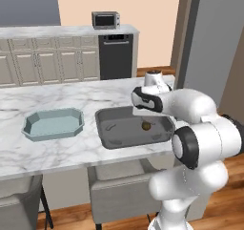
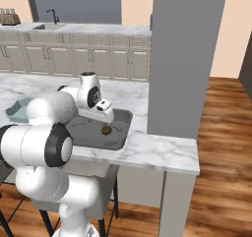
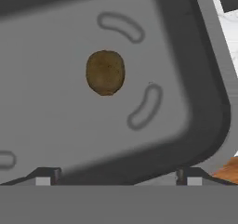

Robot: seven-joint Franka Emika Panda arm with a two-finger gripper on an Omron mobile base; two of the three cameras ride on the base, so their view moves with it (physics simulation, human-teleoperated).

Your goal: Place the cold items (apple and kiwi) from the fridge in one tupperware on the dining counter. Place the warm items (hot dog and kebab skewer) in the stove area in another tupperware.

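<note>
**Kiwi lies in the grey tupperware, gripper spread above it**

The dining counter [image 1: 57,150] is a long slab of white marble with grey veining, with grey chairs [image 1: 119,191] tucked under its near edge. Behind it, at 12 o'clock in the left base view, runs a row of cream cabinets [image 1: 47,64] with a black dishwasher [image 1: 115,57] set into it and a small toaster oven [image 1: 106,20] on the worktop above. The right base view shows a sink with a dark tap [image 2: 51,17] on that back worktop, a wide grey pillar [image 2: 184,59] standing at the counter's end, and a wood floor [image 2: 221,147] at 3 o'clock.

Two containers sit on the counter, near each other but apart. At 9 o'clock in the left base view is a pale blue tupperware [image 1: 53,124] with cut corners. Just right of centre is a dark grey tupperware [image 1: 133,125], rectangular with rounded corners; a brown kiwi [image 1: 146,126] lies on its floor, toward the right end. From the hand view the kiwi [image 3: 105,72] sits at about 11 o'clock from centre, with raised oval marks on the tray floor around it.

The gripper [image 3: 116,175] hangs above the grey tupperware with its fingertips [image 3: 44,176] set wide apart and nothing between them.
</note>
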